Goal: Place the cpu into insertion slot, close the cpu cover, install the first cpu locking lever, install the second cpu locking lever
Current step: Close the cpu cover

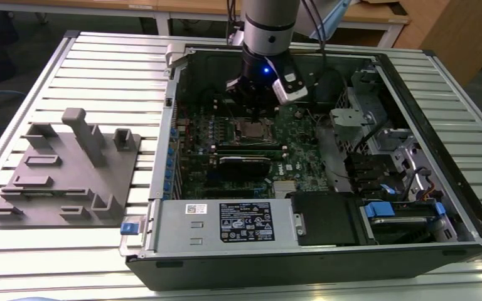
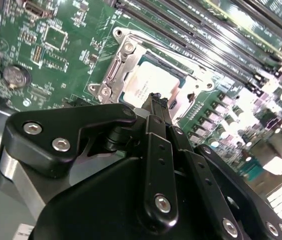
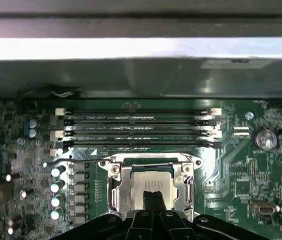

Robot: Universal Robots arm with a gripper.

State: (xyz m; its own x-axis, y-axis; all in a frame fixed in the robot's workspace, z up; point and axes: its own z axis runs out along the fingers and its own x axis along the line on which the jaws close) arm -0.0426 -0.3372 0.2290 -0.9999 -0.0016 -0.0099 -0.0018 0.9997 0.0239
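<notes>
The cpu (image 3: 150, 181), a dull silver square, lies flat in the insertion slot (image 1: 250, 130) on the green board. The cpu cover (image 3: 114, 189), a silvery frame, lies down around it with the chip's top showing through its window. A thin wire lever (image 3: 75, 161) runs along the socket edge nearest the memory slots. My gripper (image 3: 154, 197) hangs just over the chip's edge with its black fingers pressed together and nothing between them. In the second wrist view the gripper (image 2: 157, 97) ends over the cpu (image 2: 147, 80) and the cover (image 2: 111, 75). In the exterior view the gripper (image 1: 253, 100) stands inside the case.
Long black memory slots (image 3: 138, 127) lie beside the socket. A black heatsink block (image 1: 245, 165) and the grey labelled power supply (image 1: 224, 221) sit nearer the case front. Drive cages (image 1: 379, 147) stand on the exterior view's right. A grey fixture plate (image 1: 65, 172) rests on the slatted table.
</notes>
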